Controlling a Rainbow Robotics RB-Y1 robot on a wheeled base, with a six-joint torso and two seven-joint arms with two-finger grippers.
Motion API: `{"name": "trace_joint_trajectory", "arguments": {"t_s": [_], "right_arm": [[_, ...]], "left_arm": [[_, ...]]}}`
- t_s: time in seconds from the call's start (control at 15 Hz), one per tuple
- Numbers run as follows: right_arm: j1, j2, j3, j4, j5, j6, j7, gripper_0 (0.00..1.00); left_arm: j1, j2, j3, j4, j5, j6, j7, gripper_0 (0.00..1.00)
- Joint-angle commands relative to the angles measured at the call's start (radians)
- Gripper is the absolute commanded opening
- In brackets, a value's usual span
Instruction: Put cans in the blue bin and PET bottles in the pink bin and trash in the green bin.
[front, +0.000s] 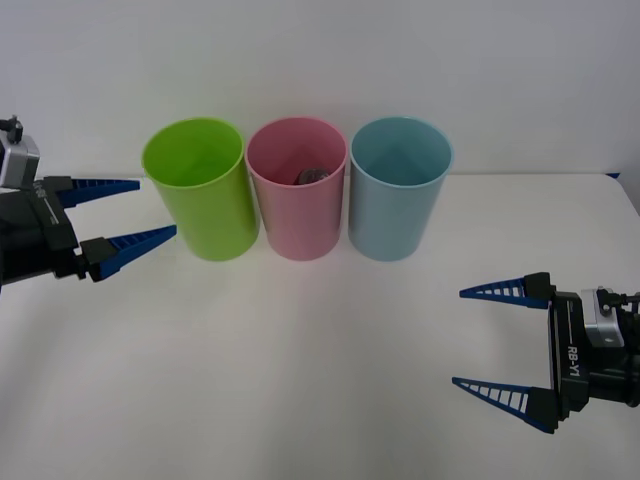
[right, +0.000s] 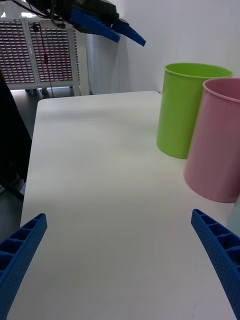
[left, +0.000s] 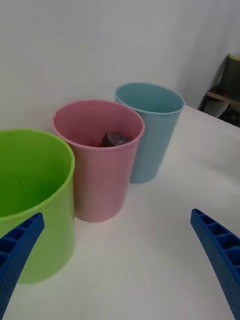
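Three bins stand in a row at the back of the white table: the green bin (front: 200, 190) on the left, the pink bin (front: 298, 190) in the middle, the blue bin (front: 400, 190) on the right. Inside the pink bin lies a dark bottle top (front: 314, 176), seen too in the left wrist view (left: 116, 139). My left gripper (front: 118, 215) hangs open just left of the green bin (left: 35, 200). My right gripper (front: 500, 340) is open over the front right of the table, holding nothing. The right wrist view looks along the table to the green bin (right: 192, 107) and pink bin (right: 216, 140).
The table's left edge (right: 35, 145) drops off toward a rack of small drawers (right: 35, 55). A dark object on a shelf (left: 225, 95) sits beyond the table's far right corner. A white wall rises behind the bins.
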Motion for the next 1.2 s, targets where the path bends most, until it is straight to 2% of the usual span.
{"name": "trace_joint_trajectory", "arguments": {"t_s": [0.07,0.27,0.47,0.8,1.2], "right_arm": [[0.000,0.000,0.000,0.000,0.000,0.000,0.000,1.00],[0.000,0.000,0.000,0.000,0.000,0.000,0.000,1.00],[0.000,0.000,0.000,0.000,0.000,0.000,0.000,1.00],[0.000,0.000,0.000,0.000,0.000,0.000,0.000,1.00],[0.000,0.000,0.000,0.000,0.000,0.000,0.000,1.00]], "left_arm": [[0.059,-0.056,0.065,-0.010,-0.056,-0.073,0.007,1.00],[0.071,-0.197,0.188,-0.015,-0.181,-0.248,0.019,1.00],[0.109,-0.285,0.240,-0.038,-0.267,-0.334,0.025,1.00],[0.203,-0.297,0.260,-0.092,-0.314,-0.346,0.028,1.00],[0.235,-0.297,0.274,-0.113,-0.314,-0.346,0.034,1.00]]}}
